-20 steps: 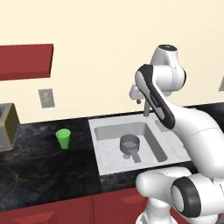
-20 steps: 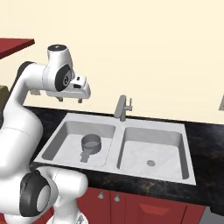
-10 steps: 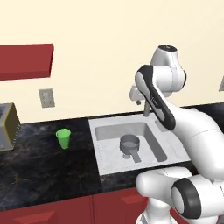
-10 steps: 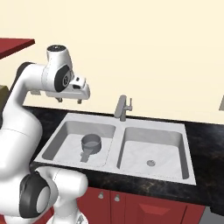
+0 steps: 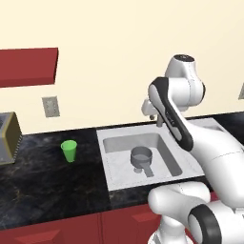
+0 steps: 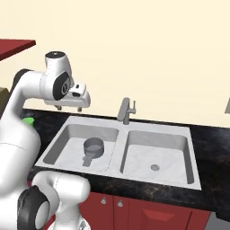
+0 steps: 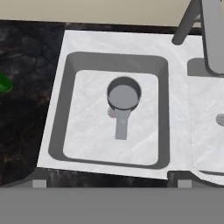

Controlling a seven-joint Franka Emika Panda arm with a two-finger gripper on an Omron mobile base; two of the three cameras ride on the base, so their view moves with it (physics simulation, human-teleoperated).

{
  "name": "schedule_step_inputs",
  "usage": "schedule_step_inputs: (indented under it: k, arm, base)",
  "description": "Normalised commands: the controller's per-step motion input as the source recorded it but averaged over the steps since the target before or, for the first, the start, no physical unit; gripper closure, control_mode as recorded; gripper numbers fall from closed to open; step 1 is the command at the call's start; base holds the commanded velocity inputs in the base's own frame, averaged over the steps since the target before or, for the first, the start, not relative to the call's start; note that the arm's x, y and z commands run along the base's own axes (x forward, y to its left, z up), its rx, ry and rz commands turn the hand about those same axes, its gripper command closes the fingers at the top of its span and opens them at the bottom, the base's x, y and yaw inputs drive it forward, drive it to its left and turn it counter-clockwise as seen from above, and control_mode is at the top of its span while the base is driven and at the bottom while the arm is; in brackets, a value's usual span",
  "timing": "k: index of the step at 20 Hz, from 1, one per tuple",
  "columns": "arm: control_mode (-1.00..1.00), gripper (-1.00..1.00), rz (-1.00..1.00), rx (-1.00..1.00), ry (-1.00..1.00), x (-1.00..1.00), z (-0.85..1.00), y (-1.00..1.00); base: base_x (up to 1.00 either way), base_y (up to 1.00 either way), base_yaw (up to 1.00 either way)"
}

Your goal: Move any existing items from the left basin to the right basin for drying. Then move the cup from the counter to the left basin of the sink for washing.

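Observation:
The grey metal pan [image 7: 124,94] lies in the left basin [image 7: 87,144], its stubby handle toward the front; it also shows as pan [image 5: 141,156] and pan [image 6: 93,146]. My gripper [image 6: 68,108] hangs high above the left basin's front edge, open, holding nothing. In the hand view the gripper [image 7: 111,184] looks straight down, with one fingertip [image 7: 39,183] at each side of the basin's front edge. The green cup [image 5: 69,151] stands upright on the black counter [image 5: 43,181] left of the sink; cup [image 7: 3,82] is cut by the edge. The right basin [image 6: 155,150] holds nothing.
The grey faucet [image 6: 126,111] rises at the sink's back middle, right of my hand. A boxy appliance [image 5: 7,138] sits at the counter's far left. A red wall cabinet [image 5: 28,66] hangs above. Dark red cabinet fronts [image 6: 148,211] run below the counter.
My hand has sunk slightly and drifted a little to the left over the left basin. Pan and cup have not moved.

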Motion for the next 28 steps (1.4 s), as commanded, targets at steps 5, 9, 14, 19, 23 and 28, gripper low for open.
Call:
schedule_step_inputs:
  k: [5, 9, 14, 19, 23, 28]
  arm:
    - [-1.00, -1.00, 0.00, 0.00, 0.06, -0.08, -0.10, 0.00]
    - [-1.00, -1.00, 0.00, 0.00, 0.09, -0.03, -0.19, 0.00]
    - [-1.00, -1.00, 0.00, 0.00, 0.06, -0.02, -0.21, -0.04]
    - [-1.00, -1.00, 0.00, -0.02, 0.08, -0.01, -0.31, -0.01]
    - [-1.00, -1.00, 0.00, -0.03, 0.05, -0.07, -0.32, -0.01]
    - [-1.00, -1.00, -0.02, -0.03, 0.04, -0.02, -0.31, 0.00]
  base:
    - [0.00, 0.00, 0.00]
    - [0.00, 0.00, 0.00]
    - [0.00, 0.00, 0.00]
    - [0.00, 0.00, 0.00]
    - [0.00, 0.00, 0.00]
    - [0.00, 0.00, 0.00]
